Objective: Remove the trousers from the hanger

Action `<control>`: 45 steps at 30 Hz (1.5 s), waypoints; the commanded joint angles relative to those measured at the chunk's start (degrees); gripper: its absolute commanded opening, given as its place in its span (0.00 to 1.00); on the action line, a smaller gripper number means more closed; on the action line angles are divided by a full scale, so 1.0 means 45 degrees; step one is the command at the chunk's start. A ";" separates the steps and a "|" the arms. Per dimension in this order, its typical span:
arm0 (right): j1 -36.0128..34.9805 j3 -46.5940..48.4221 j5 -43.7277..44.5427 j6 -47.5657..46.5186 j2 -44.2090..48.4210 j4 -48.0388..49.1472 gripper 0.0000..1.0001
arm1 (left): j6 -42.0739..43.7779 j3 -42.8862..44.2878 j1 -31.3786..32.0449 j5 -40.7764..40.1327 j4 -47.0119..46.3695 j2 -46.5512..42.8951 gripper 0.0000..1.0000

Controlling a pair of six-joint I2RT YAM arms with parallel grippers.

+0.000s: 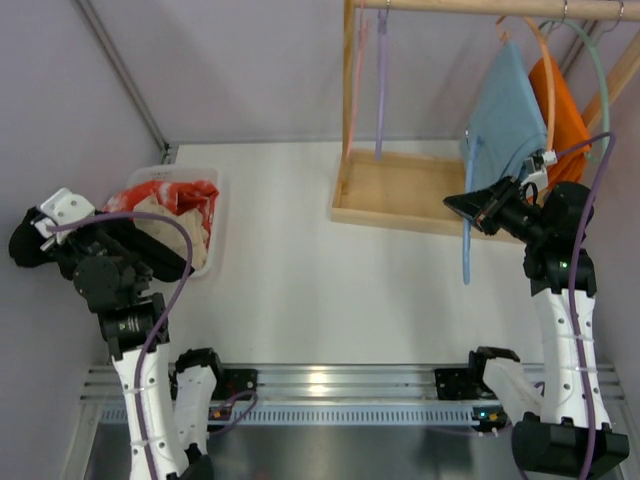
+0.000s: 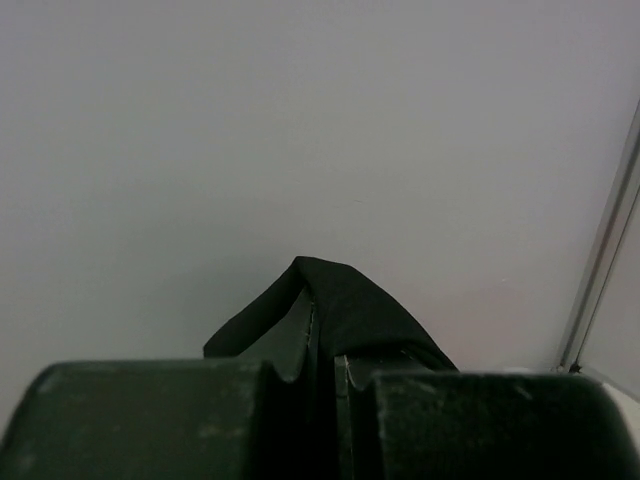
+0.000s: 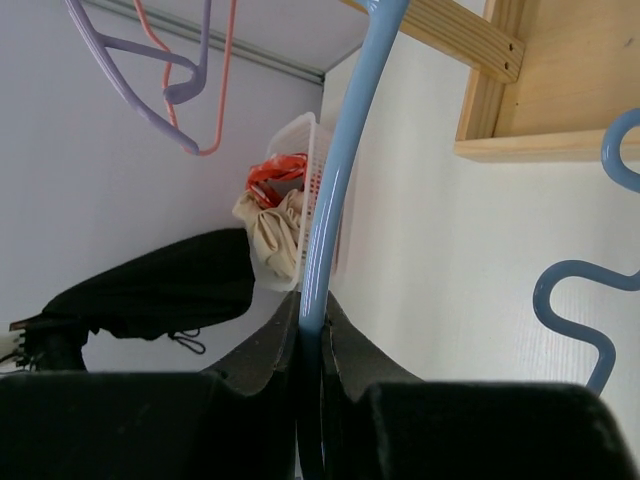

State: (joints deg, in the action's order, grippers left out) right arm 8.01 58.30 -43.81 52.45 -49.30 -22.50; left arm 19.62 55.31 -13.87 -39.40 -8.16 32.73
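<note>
The black trousers (image 2: 365,305) are pinched between the fingers of my left gripper (image 2: 325,325), which faces the left wall. In the top view the left gripper (image 1: 42,211) is at the far left beside the basket, and the trousers (image 1: 150,250) trail from it toward the basket. The right wrist view shows them (image 3: 150,285) hanging free of the hanger. My right gripper (image 1: 464,205) is shut on the thin light blue hanger (image 1: 466,250) in front of the wooden rack. The hanger's bar (image 3: 345,150) runs up from between the right gripper's (image 3: 312,312) fingers.
A white basket (image 1: 207,255) of orange and cream clothes stands at the left. A wooden rack (image 1: 400,195) stands at the back right, with a purple hanger (image 1: 381,80), a pink hanger (image 1: 355,90), a light blue cloth (image 1: 505,110) and an orange cloth (image 1: 562,100) on its rail.
</note>
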 commanded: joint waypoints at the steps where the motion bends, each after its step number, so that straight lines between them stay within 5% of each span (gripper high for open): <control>1: 0.0173 0.0872 0.0126 -0.0483 0.0135 0.0430 0.00 | 0.0288 -0.0278 -0.0082 0.0746 -0.2324 0.1005 0.00; 13: 0.0173 0.1438 0.0283 -0.0932 -0.0041 -0.0097 0.00 | 0.0620 0.0892 -0.0082 0.2423 -0.4688 0.8519 0.00; 27: 0.0173 0.2179 0.0478 -0.1459 -0.0236 -0.0605 0.00 | -0.0392 0.1420 -0.0043 0.4886 -0.2800 1.3800 0.00; 37: 0.0173 0.2669 0.0322 -0.1674 -0.0080 -0.0722 0.00 | -0.1468 0.2041 -0.0043 0.5805 -0.0887 1.1556 0.55; 45: 0.0173 0.2981 0.0088 -0.1655 0.0232 -0.0761 0.00 | -0.2054 0.3723 -0.0043 0.6567 0.1168 0.9761 0.80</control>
State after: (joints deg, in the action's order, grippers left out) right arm 8.05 67.64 -42.26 46.50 -50.33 -28.82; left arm 12.93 68.03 -13.98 -11.99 -6.57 81.32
